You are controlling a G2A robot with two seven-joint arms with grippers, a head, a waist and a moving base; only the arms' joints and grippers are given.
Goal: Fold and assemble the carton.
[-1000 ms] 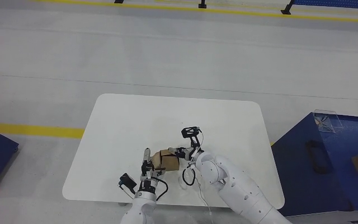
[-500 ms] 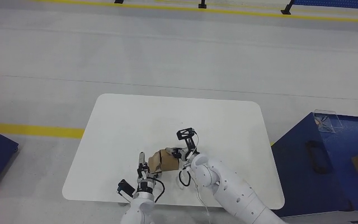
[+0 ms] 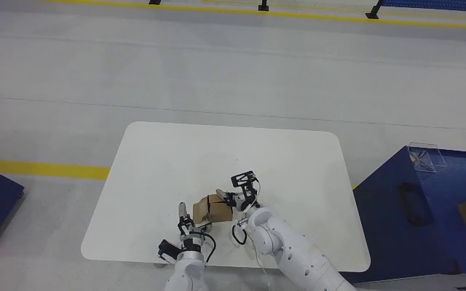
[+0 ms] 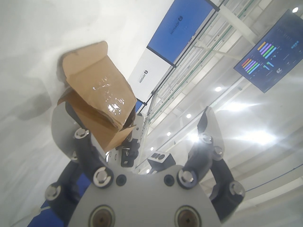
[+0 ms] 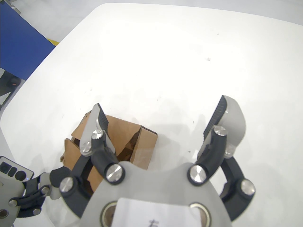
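**Both pairs of fingers spread at the carton**

The left fingers stand wide apart and hold nothing; one is partly hidden behind the carton, the other is clear of it. The right fingers are spread as wide and also grip nothing, with one tip over the carton's top flap. The brown carton sits half-folded on the white bench, its flaps loose. Beyond the carton hang a blue-and-white printed panel and a screen of coloured bars.

Top looks down; 2 wrist cameras share carton.
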